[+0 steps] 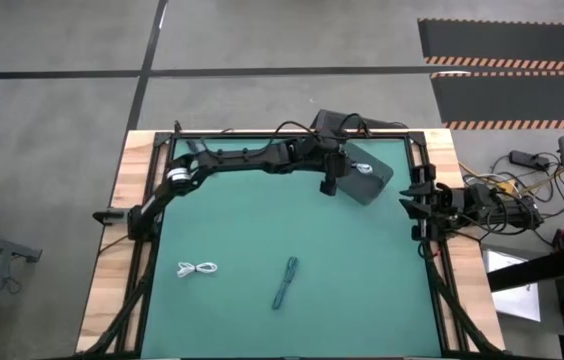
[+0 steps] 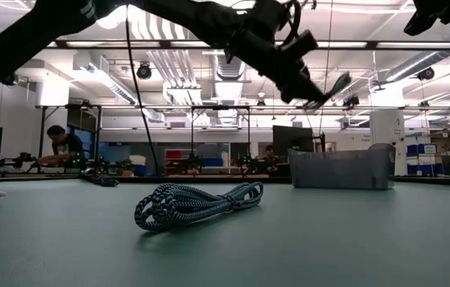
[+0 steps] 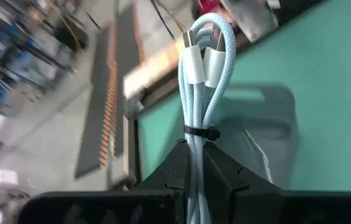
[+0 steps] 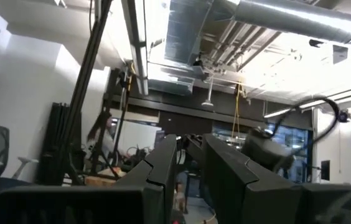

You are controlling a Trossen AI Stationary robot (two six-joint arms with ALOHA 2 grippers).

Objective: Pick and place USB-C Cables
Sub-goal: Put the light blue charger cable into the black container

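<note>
My left gripper (image 3: pixel 194 163) is shut on a light teal cable bundle (image 3: pixel 201 68) whose white plugs stick out past the fingertips. It hangs in the air over the grey bin's (image 1: pixel 367 172) left side, high above the table in the low view (image 2: pixel 309 80). A white cable bundle (image 1: pixel 197 268) and a dark blue braided bundle (image 1: pixel 284 282) (image 2: pixel 197 203) lie flat on the green mat nearer the front. My right gripper (image 1: pixel 414 210) waits at the table's right edge, open and pointing up at the ceiling (image 4: pixel 190 149). A second white bundle does not show. My left gripper pinches the teal bundle between its two fingers (image 3: pixel 225 177), just behind the black tie (image 3: pixel 200 132) around its middle. The fingers lie along the bundle, so the plug end (image 3: pixel 197 62) juts out ahead of them. The bundle is lifted clear of the table.
The grey bin (image 2: pixel 341 167) stands on the far right part of the mat (image 1: pixel 362 270). A black frame (image 1: pixel 262 135) and wiring run along the table's edges. The mat between the two lying cables and the bin is bare. People sit at desks in the room beyond (image 2: pixel 65 143).
</note>
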